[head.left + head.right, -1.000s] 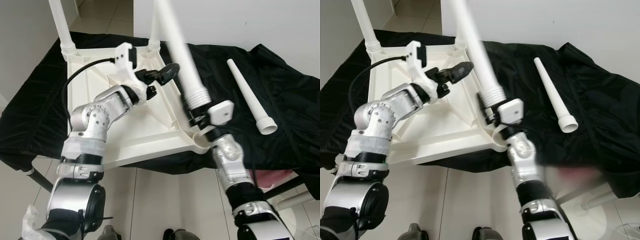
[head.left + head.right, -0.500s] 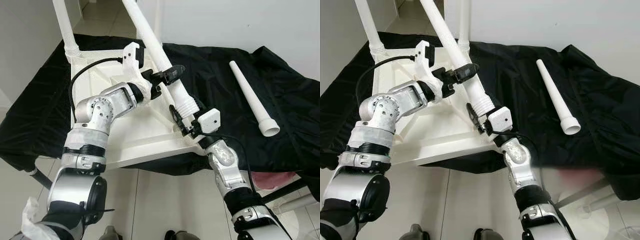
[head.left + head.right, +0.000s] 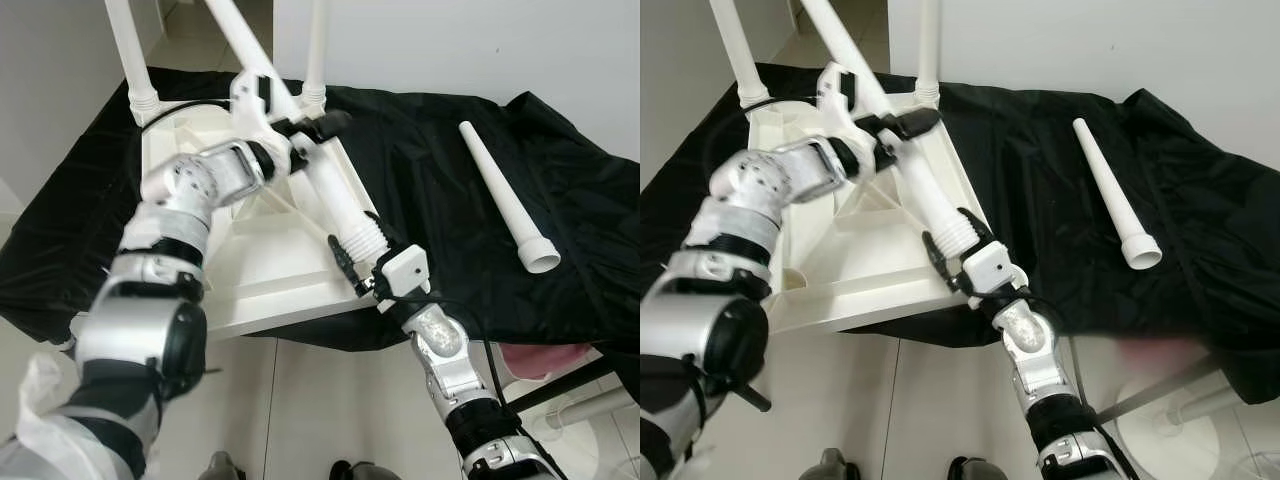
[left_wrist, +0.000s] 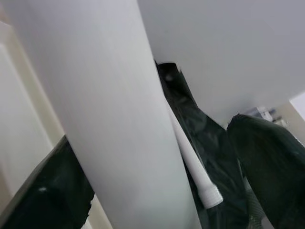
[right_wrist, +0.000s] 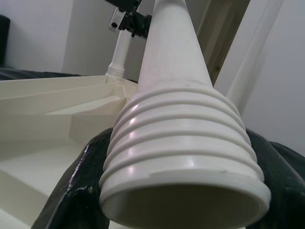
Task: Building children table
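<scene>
Held leg: long white tapered plastic table leg (image 3: 300,140) slants over the upturned white plastic tabletop (image 3: 270,270), narrow tip up and away, ribbed threaded end low at the near right corner.
Right gripper (image 3: 352,268): clenched on that ribbed end.
Left gripper (image 3: 305,130): clamped mid-shaft.
Next move, likely: bring threads to the near right corner.
Spare leg (image 3: 505,195): well apart on black cloth (image 3: 440,170).

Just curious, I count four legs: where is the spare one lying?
The loose leg lies on the black cloth at the robot's right, apart from the upturned tabletop.
</scene>
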Tool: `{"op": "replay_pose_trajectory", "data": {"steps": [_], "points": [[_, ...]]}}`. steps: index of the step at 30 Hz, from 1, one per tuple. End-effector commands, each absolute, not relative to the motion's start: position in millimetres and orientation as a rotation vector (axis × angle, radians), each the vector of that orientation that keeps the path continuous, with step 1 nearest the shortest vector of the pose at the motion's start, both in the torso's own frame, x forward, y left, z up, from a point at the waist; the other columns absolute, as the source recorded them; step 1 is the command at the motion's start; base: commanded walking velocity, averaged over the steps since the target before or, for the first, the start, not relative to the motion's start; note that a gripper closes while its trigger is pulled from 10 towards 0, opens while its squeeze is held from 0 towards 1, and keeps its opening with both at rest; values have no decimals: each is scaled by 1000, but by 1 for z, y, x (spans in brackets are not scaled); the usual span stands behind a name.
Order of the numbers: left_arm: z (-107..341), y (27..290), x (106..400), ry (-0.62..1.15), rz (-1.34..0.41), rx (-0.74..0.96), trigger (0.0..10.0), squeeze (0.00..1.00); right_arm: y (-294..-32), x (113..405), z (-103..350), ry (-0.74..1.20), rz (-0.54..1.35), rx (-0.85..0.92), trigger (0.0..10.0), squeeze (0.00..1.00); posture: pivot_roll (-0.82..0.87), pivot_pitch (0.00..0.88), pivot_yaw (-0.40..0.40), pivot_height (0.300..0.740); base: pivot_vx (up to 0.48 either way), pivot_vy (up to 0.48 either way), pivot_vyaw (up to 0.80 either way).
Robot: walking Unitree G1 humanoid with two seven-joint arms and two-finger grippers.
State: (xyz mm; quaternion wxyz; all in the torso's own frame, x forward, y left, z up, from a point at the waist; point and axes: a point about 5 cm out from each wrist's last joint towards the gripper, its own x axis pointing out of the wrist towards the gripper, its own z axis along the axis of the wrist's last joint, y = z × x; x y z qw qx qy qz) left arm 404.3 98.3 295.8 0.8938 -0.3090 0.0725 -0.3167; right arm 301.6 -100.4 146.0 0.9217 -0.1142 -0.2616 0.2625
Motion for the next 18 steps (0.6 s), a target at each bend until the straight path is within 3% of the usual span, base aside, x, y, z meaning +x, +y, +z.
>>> {"op": "replay_pose_trajectory", "data": {"steps": [1, 3, 4, 6, 7, 18], "points": [[314, 106, 407, 70, -699, -657, 10000, 0, -103, 298, 137, -506, 541, -250, 10000, 0, -18, 68, -33, 740, 0, 0, 0], [317, 109, 408, 57, -685, -672, 10000, 0, -104, 298, 137, -502, 536, -252, 10000, 0, -21, 67, -30, 740, 0, 0, 0], [318, 110, 409, 55, -686, -698, 5333, 0, -105, 299, 137, -500, 533, -255, 10000, 0, -21, 67, -30, 740, 0, 0, 0], [318, 110, 409, 55, -686, -698, 5333, 0, -105, 299, 137, -500, 533, -255, 10000, 0, -21, 67, -30, 740, 0, 0, 0], [319, 109, 409, 51, -696, -710, 0, 0, -107, 299, 137, -498, 531, -257, 10000, 0, -23, 66, -27, 740, 0, 0, 0], [322, 100, 410, 35, -752, -757, 0, 0, -110, 304, 139, -492, 525, -256, 10000, 0, -21, 74, -31, 740, 0, 0, 0]]}}
